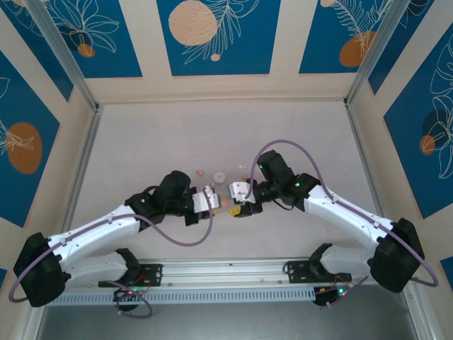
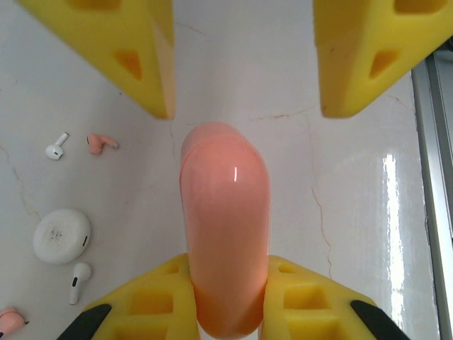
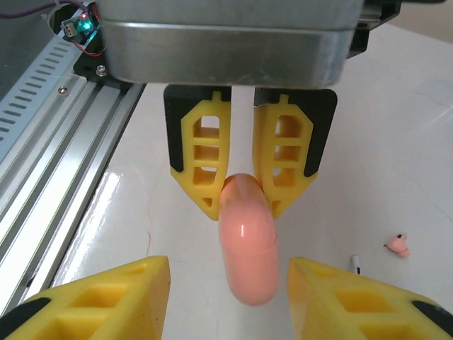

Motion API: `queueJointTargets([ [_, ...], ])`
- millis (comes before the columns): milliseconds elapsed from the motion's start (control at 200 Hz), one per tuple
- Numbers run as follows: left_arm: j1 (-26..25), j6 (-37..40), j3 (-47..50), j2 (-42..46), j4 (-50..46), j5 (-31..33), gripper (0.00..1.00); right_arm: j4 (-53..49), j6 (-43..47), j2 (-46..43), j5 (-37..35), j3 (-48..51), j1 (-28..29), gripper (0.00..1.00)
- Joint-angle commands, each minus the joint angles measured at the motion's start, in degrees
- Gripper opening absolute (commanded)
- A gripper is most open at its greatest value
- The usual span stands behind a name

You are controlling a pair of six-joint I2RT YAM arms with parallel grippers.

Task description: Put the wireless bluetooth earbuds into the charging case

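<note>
The salmon-pink charging case is closed and held above the table, with my left gripper shut on one end of it. The same case points toward my right gripper, which stands open with its yellow fingers wide on both sides of the case's free end, not touching it. On the table to the left lie wireless bluetooth earbuds: a white one, a pink one, another white one and a pink one at the frame edge. From above, both grippers meet at the case.
A round white disc lies among the earbuds. A pink earbud and a white one lie right of the case. The metal rail runs along the table's near edge. Blue-patterned walls enclose the table.
</note>
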State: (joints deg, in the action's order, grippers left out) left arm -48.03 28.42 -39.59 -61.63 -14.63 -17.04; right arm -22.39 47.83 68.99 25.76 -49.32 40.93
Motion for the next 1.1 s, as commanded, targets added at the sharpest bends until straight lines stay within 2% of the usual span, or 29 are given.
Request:
queueJointTargets([
  [0, -0.66, 1.36, -1.37, 1.38, -1.2, -0.45, 0.17, -0.38, 1.3, 1.53, 4.04, -2.16, 0.38, 0.47],
  [295, -0.81, 1.02, -0.75, 2.39, -0.23, -1.14, 0.17, 1.03, 0.42, 5.57, 7.2, -3.32, 0.46, 0.45],
  [440, -0.75, 0.8, -0.58, 2.3, 0.44, -1.78, 0.17, 1.04, 0.42, 6.2, 6.87, -3.74, 0.44, 0.35],
  [575, -0.77, 0.25, -0.39, 2.12, 1.46, -2.41, 0.18, 0.61, 0.8, 6.2, 6.29, -3.77, 0.36, 0.2],
  [615, -0.75, 0.06, -0.17, 2.2, 2.01, -2.34, 0.21, 0.06, 1.22, 6.09, 6.19, -3.9, 0.27, 0.15],
  [670, -0.81, -0.33, 0.49, 2.51, 3.43, -2.21, 0.3, -0.29, 1.3, 5.75, 6.36, -3.88, -0.01, 0.13],
  [730, -0.79, -1.4, 1.77, 2.99, 6.57, -1.14, 0.42, 0.72, 0.8, 4.93, 7.61, -3.35, -0.69, 0.13],
  [820, -0.77, -2.36, 4.39, 4.06, 13.06, -1.7, 0.47, 4.91, -1.3, 2.31, 10.62, -0.58, -2.75, 0.13],
  [1005, -0.58, -6.19, 12.56, 7.08, 31.38, -4.91, 0.48, 22.36, -12.87, -6.74, 22.12, 10.18, -11.21, 0.13],
  [1095, -0.57, -8.23, 14.94, 6.66, 38.77, -7.47, 0.49, 28.84, -18.24, -9.39, 25.51, 13.93, -13.85, 0.13],
])
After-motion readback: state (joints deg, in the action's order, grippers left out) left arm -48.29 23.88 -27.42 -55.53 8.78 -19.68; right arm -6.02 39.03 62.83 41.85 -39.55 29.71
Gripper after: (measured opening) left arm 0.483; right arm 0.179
